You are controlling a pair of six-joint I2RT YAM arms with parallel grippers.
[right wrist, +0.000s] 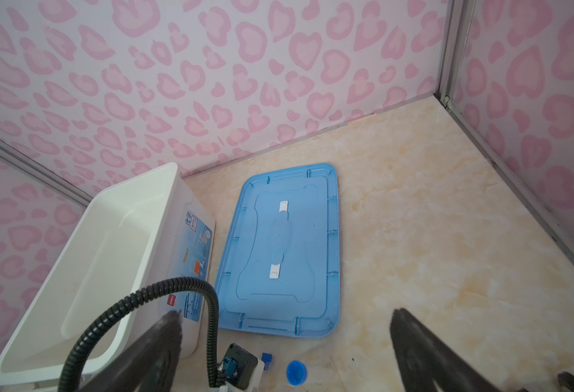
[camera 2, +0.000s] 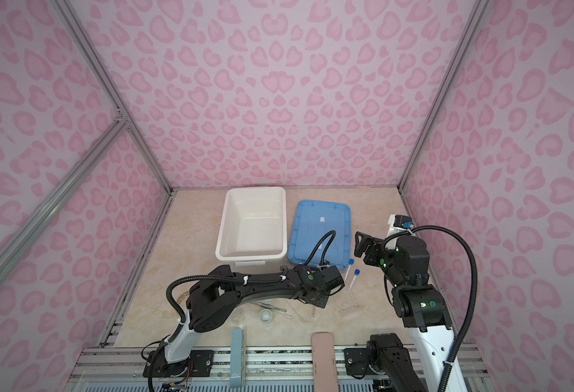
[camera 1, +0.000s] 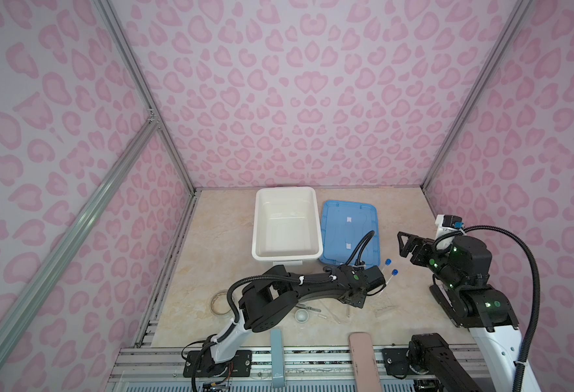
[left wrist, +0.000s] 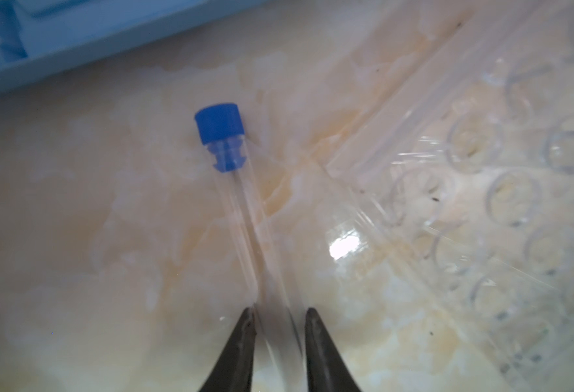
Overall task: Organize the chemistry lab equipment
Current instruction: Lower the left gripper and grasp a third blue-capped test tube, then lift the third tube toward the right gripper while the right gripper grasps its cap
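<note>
Dark fingertips (left wrist: 241, 342) of the left claw (left wrist: 279, 314) stand on either side of a blue-capped tube (left wrist: 241, 210), at the end away from its cap. They sit close against its walls, but through the blur I cannot tell whether they actually grip it. That tube is long, slim and clear as water. Its wall throws thin bright streaks, and the ribbed plug of its deep-blue cap shows through the mouth. It lies flat on the beige marbled surface (left wrist: 109, 237). Just beside it lies a clear plastic tray (left wrist: 499, 203) of round wells, and the edge of the blue lid (left wrist: 41, 44) passes beyond the cap.

In a top view a blue cap (camera 1: 395, 272) sits just beside a second blue cap (camera 1: 388, 261). Both are at about 5 o'clock from the blue lid, and their tubes run off toward 7 o'clock. The blue lid lies flat at 3 o'clock of the white tub (camera 1: 256, 224). At 3 o'clock of the blue lid the right claw (camera 1: 401, 246) hangs above the surface, fingers spread wide and empty.
</note>
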